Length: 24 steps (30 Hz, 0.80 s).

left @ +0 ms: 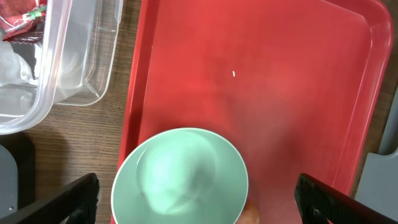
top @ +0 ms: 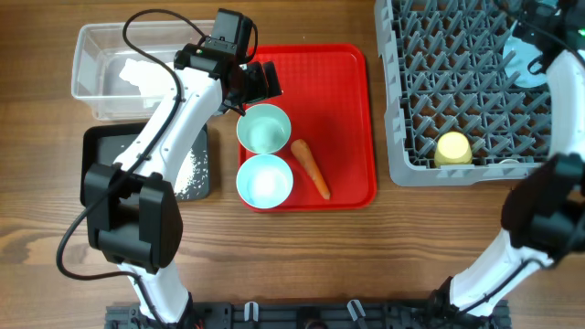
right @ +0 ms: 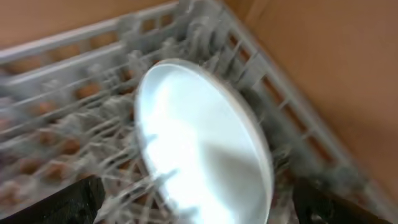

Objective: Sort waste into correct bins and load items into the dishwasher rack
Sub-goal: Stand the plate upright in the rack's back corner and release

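A pale green bowl (top: 264,128) and a light blue bowl (top: 265,180) stand on the red tray (top: 343,82), with an orange carrot (top: 311,168) beside them. My left gripper (left: 199,205) hangs open over the green bowl (left: 180,180), its fingers (left: 68,202) wide on either side and clear of the rim. The light blue plate (right: 205,143) leans on edge among the pegs of the grey dishwasher rack (top: 457,82). My right gripper (right: 199,214) is open and moving in on the plate. A yellow cup (top: 453,149) sits in the rack's near edge.
The clear tub (top: 101,73) at the back left holds a white napkin (left: 12,62) and a red wrapper (left: 25,15). The black scale (top: 119,151) in front of it is empty. One grain (left: 234,74) lies on the red tray.
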Each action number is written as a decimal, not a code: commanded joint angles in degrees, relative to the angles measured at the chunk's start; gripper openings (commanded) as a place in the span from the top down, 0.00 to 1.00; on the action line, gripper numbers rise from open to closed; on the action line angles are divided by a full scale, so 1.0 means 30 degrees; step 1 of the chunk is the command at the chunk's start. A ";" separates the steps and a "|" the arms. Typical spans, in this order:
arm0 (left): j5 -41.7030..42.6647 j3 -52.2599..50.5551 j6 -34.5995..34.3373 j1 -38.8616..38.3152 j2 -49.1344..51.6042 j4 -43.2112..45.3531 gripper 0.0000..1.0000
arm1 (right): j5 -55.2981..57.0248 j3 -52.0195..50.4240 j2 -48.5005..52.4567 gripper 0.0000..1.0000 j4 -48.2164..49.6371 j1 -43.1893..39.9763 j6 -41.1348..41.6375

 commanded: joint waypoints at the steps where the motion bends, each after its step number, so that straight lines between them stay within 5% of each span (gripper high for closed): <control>1: -0.0168 0.0124 0.0015 0.0117 -0.0379 0.0044 0.00 | -0.4124 0.0197 -0.2215 0.00 -0.2863 0.0109 0.4765; 8: -0.0168 0.0124 0.0015 0.0117 -0.0379 0.0044 0.00 | -0.4401 -0.0532 -0.2412 0.00 -0.9901 0.0109 1.1424; 24: -0.0168 0.0117 0.0015 0.0117 -0.0379 0.0036 0.00 | -0.4422 -0.1377 -0.5144 0.00 -0.9704 0.1588 0.7461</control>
